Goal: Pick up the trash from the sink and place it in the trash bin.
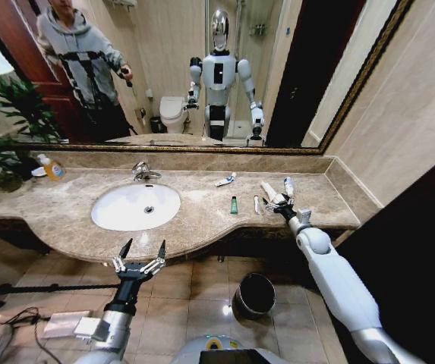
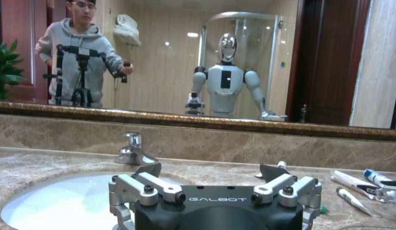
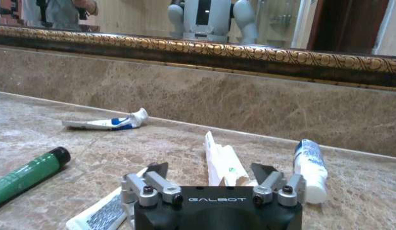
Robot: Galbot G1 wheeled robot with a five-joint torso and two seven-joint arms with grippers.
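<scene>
Right gripper (image 3: 210, 178) is low over the marble counter (image 1: 202, 216) right of the sink (image 1: 136, 206), jaws spread, nothing held. Directly between and just past its fingertips lies the crumpled white wrapper (image 3: 222, 163), long axis running straight away from the gripper toward the backsplash, so the fingers already straddle it across the narrow dimension; judgement: a short forward-down advance and close should do, no wrist roll needed. Just beside it on one flank is a white tube with blue print (image 3: 310, 167), roughly parallel to the wrapper and close enough that I'd worry the outer finger clips it. On the other flank, near the gripper, a flat white tube (image 3: 102, 213) angled out from under the jaw, then the small green bottle (image 3: 28, 175) with black cap, lying on its side, a bit further off. Farthest out, near the backsplash, another white tube with blue end (image 3: 111, 123) lying crosswise. All trash sits on the counter, none in the basin itself. Left gripper (image 1: 140, 263) hovers open and empty in front of the counter edge below the basin, well apart from the items, so the right arm is clearly the nearer one. Trash bin (image 1: 253, 296) is on the floor beneath the counter, below and inboard of the right arm.
</scene>
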